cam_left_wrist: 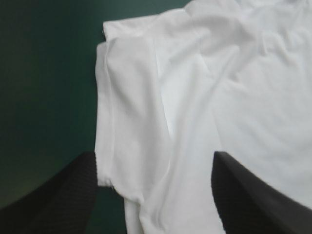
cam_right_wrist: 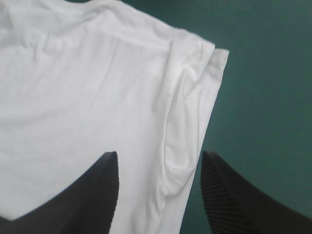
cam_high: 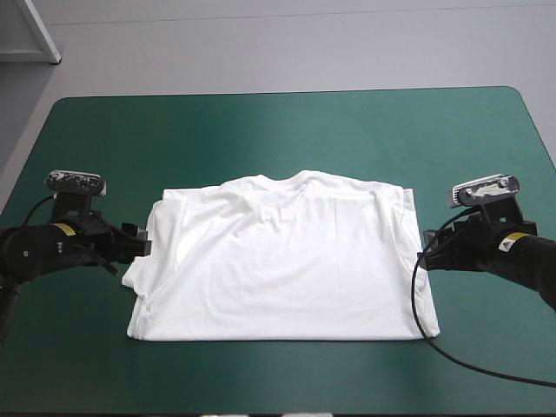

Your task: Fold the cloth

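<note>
T-shirt (cam_high: 282, 261) flat on teal-green surface (cam_high: 261, 130), collar toward far edge, long axis left-right. Left claw (cam_left_wrist: 155, 157) and right claw (cam_right_wrist: 159, 154) both spread, each straddling one side edge.

T-shirt (cam_high: 278, 261) on table (cam_high: 261, 130) between left hand (cam_high: 139, 242) and right hand (cam_high: 426, 240).

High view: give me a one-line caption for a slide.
White T-shirt spread flat on the teal-green table, with the left gripper and right gripper open, one at each side edge.
</note>
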Tool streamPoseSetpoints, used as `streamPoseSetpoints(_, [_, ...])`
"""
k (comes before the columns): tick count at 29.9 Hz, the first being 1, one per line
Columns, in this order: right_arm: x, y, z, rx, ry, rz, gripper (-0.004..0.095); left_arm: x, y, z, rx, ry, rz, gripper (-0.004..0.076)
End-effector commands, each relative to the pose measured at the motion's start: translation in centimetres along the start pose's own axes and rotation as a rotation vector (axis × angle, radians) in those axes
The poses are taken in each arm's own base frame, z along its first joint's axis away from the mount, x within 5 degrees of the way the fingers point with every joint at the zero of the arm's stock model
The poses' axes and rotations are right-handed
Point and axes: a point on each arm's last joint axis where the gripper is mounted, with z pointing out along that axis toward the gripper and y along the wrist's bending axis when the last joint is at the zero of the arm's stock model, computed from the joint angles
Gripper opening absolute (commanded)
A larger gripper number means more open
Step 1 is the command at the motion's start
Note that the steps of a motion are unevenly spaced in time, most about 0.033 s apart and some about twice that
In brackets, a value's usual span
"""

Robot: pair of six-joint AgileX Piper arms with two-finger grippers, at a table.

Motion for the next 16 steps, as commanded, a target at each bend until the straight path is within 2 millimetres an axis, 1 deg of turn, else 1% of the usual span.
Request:
streamPoseSetpoints(1, [0.6, 0.1, -1.0, 0.014, 0.006, 0.016, 0.0451, 1.4, -0.4, -0.7, 0.011, -0.002, -0.04, 0.0464])
streamPoseSetpoints(6, [3.3, 0.4, -1.1, 0.022, 0.006, 0.047, 0.0443, 6.4, -0.6, 1.0, 0.004, 0.05, -0.125, 0.0454])
streamPoseSetpoints(8, [4.3, 0.5, -0.9, 0.022, 0.008, 0.057, 0.0443, 8.0, -0.6, 1.8, 0.003, 0.073, -0.139, 0.0452])
streamPoseSetpoints(11, [5.5, 0.6, -0.4, 0.016, 0.03, 0.07, 0.044, 9.5, -0.5, 3.0, -0.003, 0.109, -0.171, 0.0452])
streamPoseSetpoints(13, [5.9, 0.5, -0.1, 0.014, 0.045, 0.073, 0.0441, 10.3, -0.5, 3.7, -0.007, 0.126, -0.184, 0.0452])
streamPoseSetpoints(16, [6.0, 0.5, 0.1, 0.017, 0.037, 0.077, 0.0441, 10.8, -0.3, 4.3, -0.019, 0.126, -0.201, 0.0452])
